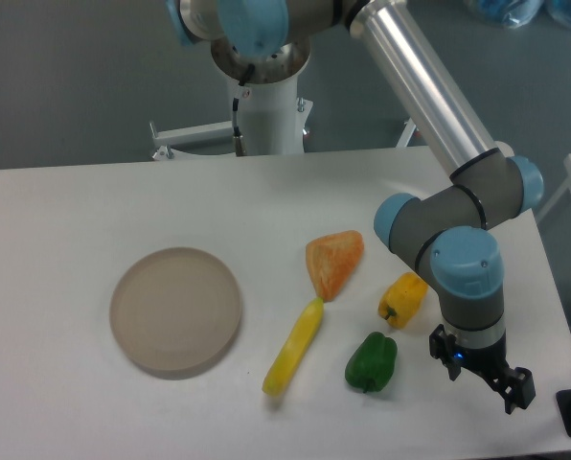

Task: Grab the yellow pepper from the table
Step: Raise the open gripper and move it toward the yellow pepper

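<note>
The yellow pepper (403, 299) is a small stubby yellow-orange one lying on the white table (94, 211), right of centre and partly tucked behind my arm's wrist. My gripper (484, 385) hangs low over the table's front right area, to the right of and nearer the camera than the pepper, not touching it. Its two black fingers stand apart, open, with nothing between them.
A green pepper (372, 362) lies just in front of the yellow one. A long slender yellow banana (293, 347) and an orange wedge-shaped piece (333, 262) lie to the left. A round beige plate (175, 309) sits further left. The table's right edge is close to the gripper.
</note>
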